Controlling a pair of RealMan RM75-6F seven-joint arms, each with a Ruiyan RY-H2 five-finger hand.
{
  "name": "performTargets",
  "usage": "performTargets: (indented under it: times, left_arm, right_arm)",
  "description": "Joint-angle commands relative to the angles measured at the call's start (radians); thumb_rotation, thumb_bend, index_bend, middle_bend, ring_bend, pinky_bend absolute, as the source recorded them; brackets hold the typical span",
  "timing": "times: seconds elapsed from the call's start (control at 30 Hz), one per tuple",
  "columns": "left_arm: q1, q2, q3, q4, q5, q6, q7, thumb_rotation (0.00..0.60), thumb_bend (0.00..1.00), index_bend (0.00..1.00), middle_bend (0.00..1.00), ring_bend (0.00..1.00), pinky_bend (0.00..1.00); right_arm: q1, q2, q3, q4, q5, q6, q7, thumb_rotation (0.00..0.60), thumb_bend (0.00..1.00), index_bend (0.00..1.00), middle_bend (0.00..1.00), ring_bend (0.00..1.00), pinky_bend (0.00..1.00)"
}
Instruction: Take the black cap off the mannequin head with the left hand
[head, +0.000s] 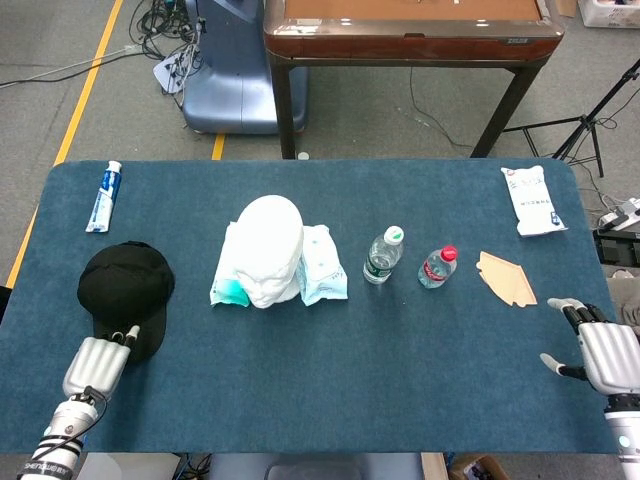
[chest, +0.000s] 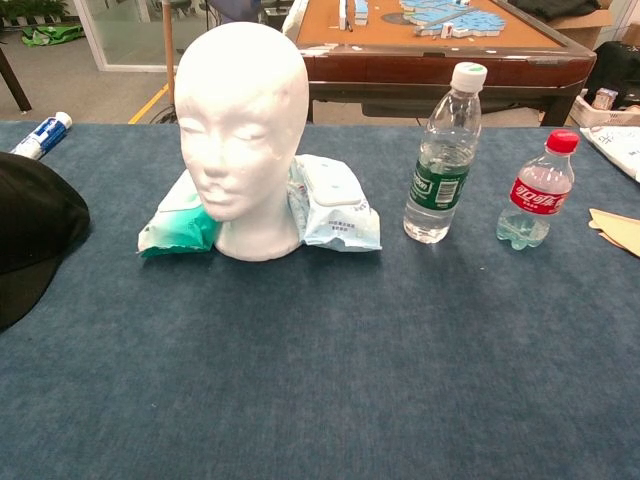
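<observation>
Black fabric cap (head: 125, 288) lies on the blue table (head: 330, 380), well left of the bare white foam mannequin head (head: 270, 248). Left hand (head: 97, 362) pinches its brim; right hand (head: 600, 352) hovers spread, holding nothing.

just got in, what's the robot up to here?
It's taking the cap off the mannequin head, and that part looks done. The mannequin head is bare, and the black cap lies on the table's left side. The left robot hand sits at the cap's near edge; whether it's gripping the cap is unclear. The right robot hand rests open at the table's right edge.
</observation>
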Motion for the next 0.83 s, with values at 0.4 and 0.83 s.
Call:
performTargets:
  times: [0.4,0.83]
  left_arm:
    - [0.132,-0.072,0.03,0.288,0.38,0.205,-0.51,0.6,0.01,0.47,0.6,0.46,0.65]
    - [0.194,-0.13,-0.028,0.505,0.391,0.26,-0.69,0.6,0.02,0.53,0.66,0.49,0.65]
  right_arm:
    - [-0.002,0.0,0.005,-0.001,0.011,0.003,0.0,0.6,0.12,0.26,0.28,0.26,0.57]
    - [-0.011,0.015,0.012,0.006,0.011,0.02,0.045,0.6,0.12,0.26,0.29,0.26,0.57]
